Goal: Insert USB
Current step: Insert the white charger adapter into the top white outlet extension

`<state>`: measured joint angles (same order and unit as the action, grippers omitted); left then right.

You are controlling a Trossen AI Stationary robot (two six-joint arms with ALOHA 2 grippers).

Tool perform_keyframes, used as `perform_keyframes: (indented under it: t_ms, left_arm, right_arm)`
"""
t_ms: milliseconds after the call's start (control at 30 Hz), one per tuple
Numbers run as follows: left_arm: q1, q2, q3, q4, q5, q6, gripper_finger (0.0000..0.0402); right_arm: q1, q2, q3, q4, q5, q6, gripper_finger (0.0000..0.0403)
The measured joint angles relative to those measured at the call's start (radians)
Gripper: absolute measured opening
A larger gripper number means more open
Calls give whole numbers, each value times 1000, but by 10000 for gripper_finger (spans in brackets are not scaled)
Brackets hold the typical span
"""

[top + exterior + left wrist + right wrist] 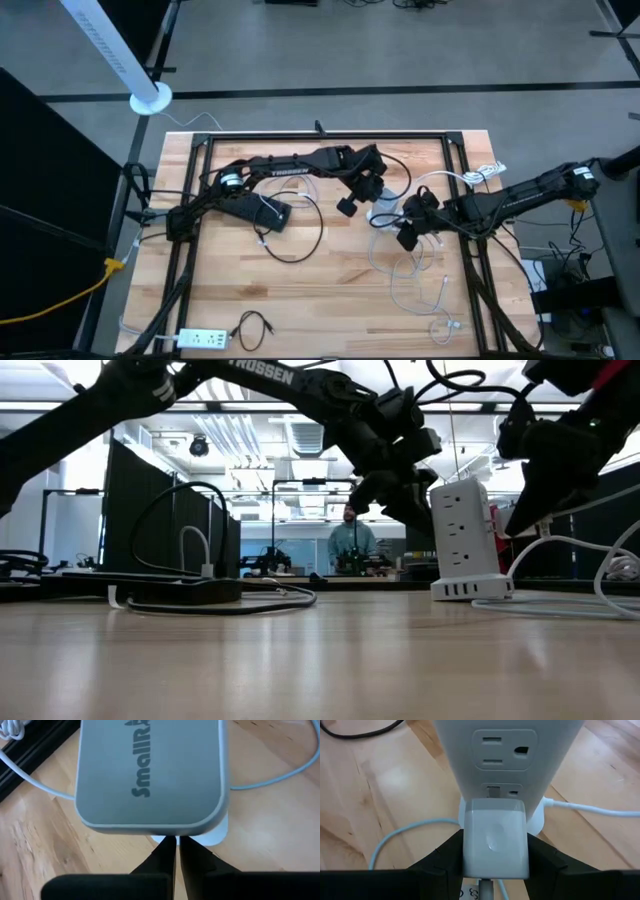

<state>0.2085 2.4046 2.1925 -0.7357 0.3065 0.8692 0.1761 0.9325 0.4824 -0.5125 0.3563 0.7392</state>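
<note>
Both arms (pixel 300 165) are dark, near-black, built of slim jointed links with blocky housings at the joints, and black cables loop loosely along them. The left arm carries white "TROSSEN" lettering (pixel 262 372) on its upper link, and a small pale round mark shows near its base joint (pixel 229 181); the right arm (pixel 520 195) has a yellow-orange patch (pixel 578 203) by its far joint. Each gripper ends in two matte black fingers (pixel 162 862) that taper to narrow tips, the right ones (pixel 442 862) broader and angular.
</note>
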Motion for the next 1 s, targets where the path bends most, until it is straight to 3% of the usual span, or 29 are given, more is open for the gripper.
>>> perform_keyframes:
  t_ms: [367,467,767,1000]
  left_arm:
    - [-10,0,-1,2,-8,1,0]
    - [-14,0,-1,11,-60,7,0]
    - [8,0,-1,3,-92,-7,0]
    - [31,-27,-1,-59,-159,-44,0]
  right_arm:
    - [-45,0,-1,15,-36,-51,142]
    - [-45,0,-1,7,-43,-35,142]
    - [7,-2,52,-110,-40,30,142]
    - [11,-11,85,-155,-132,31,142]
